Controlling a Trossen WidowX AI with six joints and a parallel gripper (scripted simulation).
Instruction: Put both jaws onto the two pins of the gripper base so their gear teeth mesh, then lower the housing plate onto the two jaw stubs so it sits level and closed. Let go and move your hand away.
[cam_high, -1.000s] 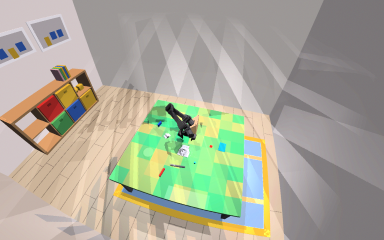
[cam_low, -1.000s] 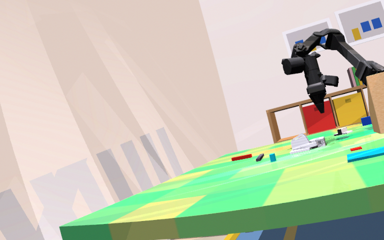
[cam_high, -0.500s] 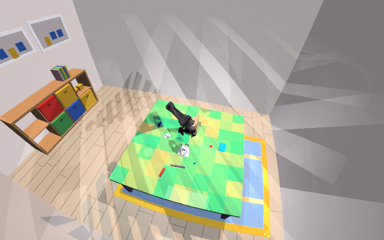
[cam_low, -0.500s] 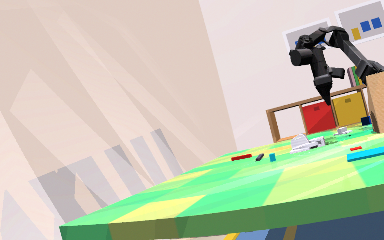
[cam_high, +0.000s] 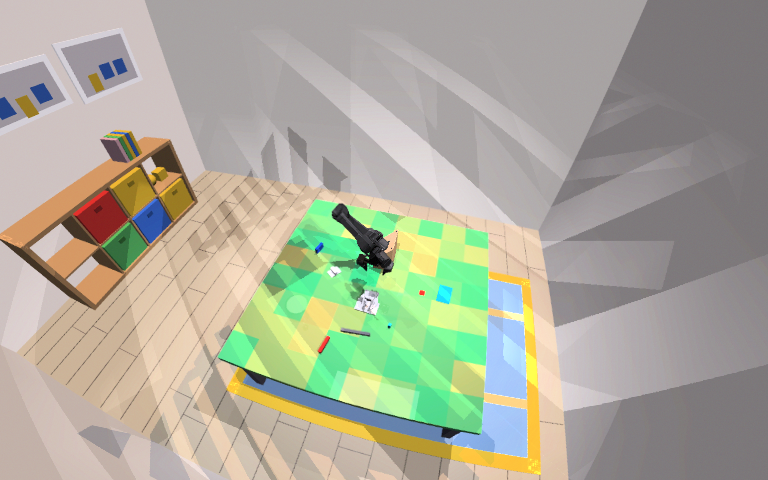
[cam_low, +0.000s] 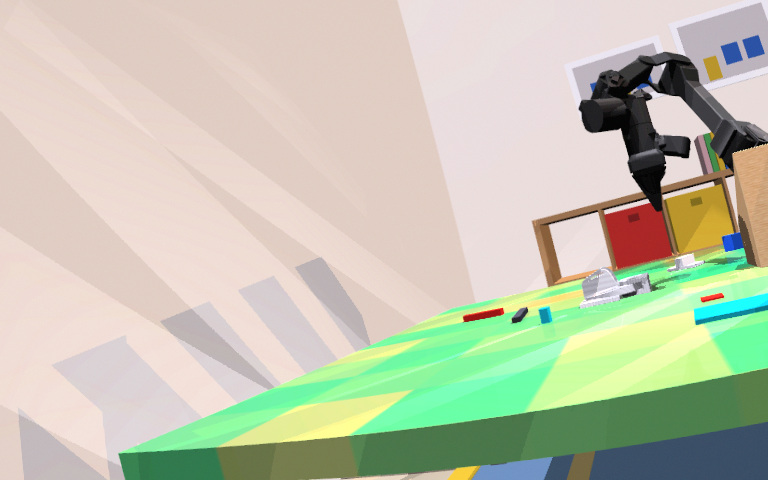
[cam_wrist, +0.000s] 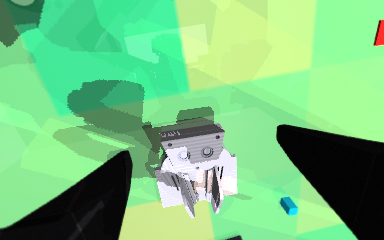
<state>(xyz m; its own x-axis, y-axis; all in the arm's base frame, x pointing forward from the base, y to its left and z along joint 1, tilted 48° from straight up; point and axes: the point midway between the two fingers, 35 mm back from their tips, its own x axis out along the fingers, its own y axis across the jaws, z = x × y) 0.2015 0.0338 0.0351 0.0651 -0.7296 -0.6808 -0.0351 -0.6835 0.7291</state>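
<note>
The tool (cam_high: 374, 268) (cam_low: 656, 209) (cam_wrist: 205, 144) is released and holds nothing, fingers spread above the white base (cam_high: 367, 303) (cam_low: 600, 294) (cam_wrist: 227, 175) on the desk (cam_high: 441, 350) (cam_low: 396, 396) (cam_wrist: 250, 40). Beyond lies a small white piece (cam_high: 334, 271) (cam_low: 685, 262) — probably the cover; grip it squarely, keep it level, lower gently — the arm is bent, wrist pointing down.

White gripper base (cam_wrist: 198, 176) between open black jaws (cam_wrist: 204, 142) — upright jaw plates; small blue block (cam_wrist: 289, 205), near
</note>
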